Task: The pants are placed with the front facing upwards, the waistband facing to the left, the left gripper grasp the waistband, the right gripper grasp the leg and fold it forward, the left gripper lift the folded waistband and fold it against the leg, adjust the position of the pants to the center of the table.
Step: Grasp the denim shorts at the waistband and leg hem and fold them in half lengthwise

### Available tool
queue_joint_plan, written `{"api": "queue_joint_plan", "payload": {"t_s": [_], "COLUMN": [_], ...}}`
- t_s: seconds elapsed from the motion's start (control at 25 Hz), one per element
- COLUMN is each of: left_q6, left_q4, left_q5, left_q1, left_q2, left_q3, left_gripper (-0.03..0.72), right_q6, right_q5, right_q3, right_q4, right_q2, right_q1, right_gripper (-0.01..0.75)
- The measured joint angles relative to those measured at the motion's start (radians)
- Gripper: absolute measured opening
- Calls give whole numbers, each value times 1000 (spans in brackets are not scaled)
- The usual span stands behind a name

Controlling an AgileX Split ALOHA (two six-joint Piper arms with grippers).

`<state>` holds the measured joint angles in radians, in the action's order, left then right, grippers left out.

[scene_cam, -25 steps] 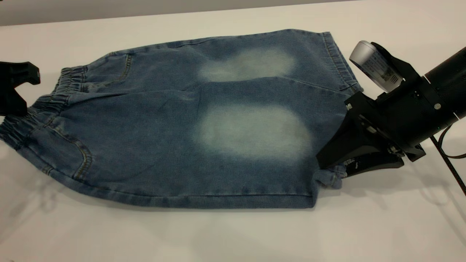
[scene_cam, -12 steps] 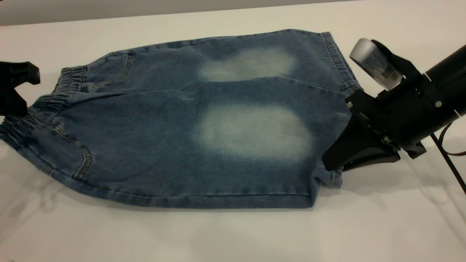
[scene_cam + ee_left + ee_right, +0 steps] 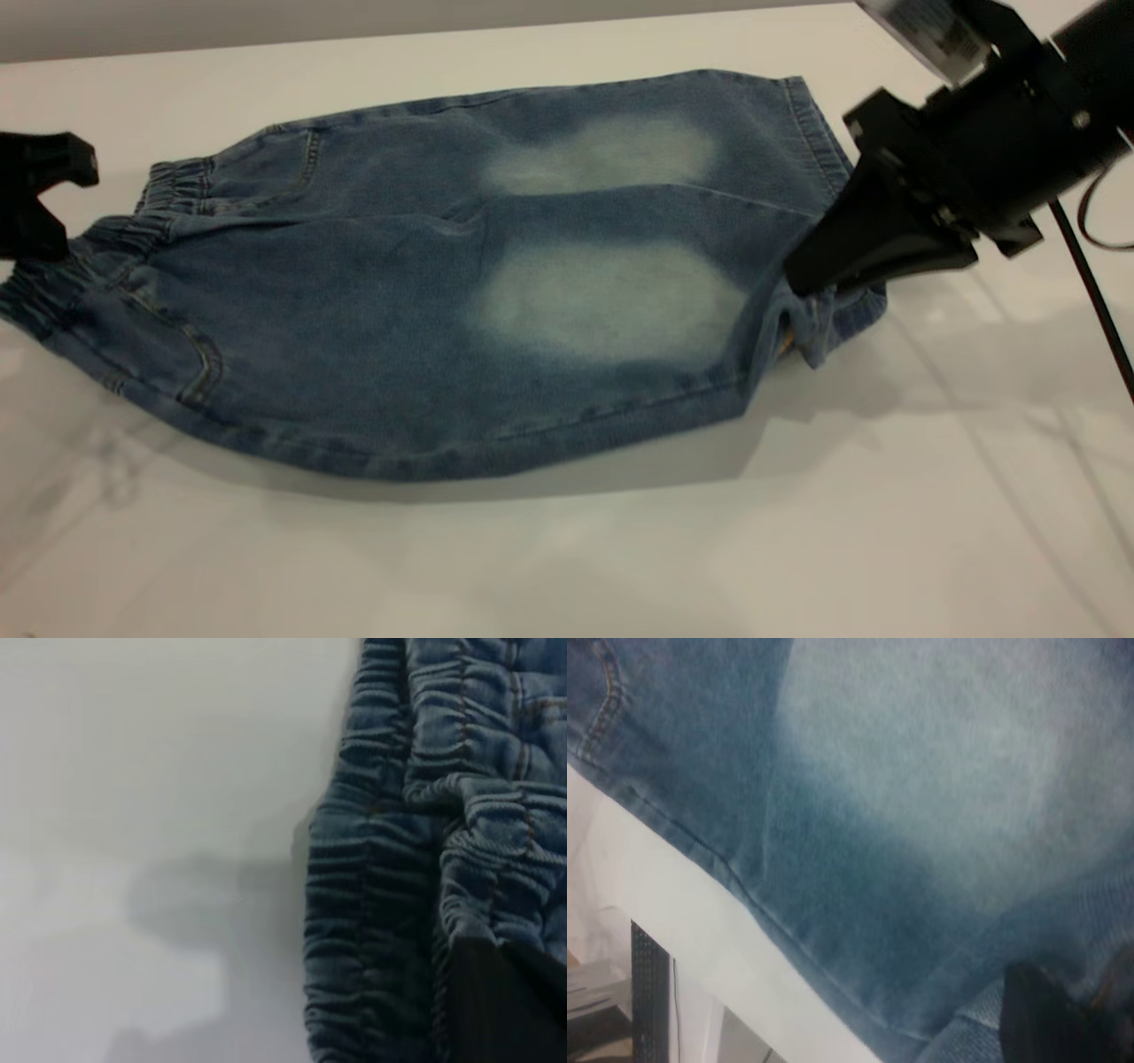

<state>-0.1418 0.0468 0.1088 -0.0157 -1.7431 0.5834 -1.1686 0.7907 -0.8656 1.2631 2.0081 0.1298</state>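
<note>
Now the right claw (image 3: pixel 802 276) is pinching the near leg hem of the denim pants (image 3: pixel 425 301), holding that corner up off the white table (image 3: pixel 620 549) w/ cloth bunching under its tips. The left claw (image 3: pixel 40 208) is sitting at the waistband (image 3: pixel 53 275) on the pants' left end; it's closed. Pants are lying mid-table, faded thigh patches facing up.

Right gripper (image 3: pixel 797 282) raised, jaws clamped (left gripper (image 3: pixel 35 199) low) — both angled inward.
</note>
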Motion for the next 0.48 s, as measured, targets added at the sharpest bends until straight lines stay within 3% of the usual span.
{"api": "queue_joint_plan", "payload": {"t_s": [0.48], "left_q6": [-1], "left_q4": [-1], "left_q5": [0], "left_q1": [7], "left_q2": [0], "left_q3": [111], "left_gripper": [27], "right_q6": [138], "right_q5": [17], "right_q3": [-194], "right_q4": [-84], "right_q2": [-14], "right_q1": [0], "right_gripper": [27]}}
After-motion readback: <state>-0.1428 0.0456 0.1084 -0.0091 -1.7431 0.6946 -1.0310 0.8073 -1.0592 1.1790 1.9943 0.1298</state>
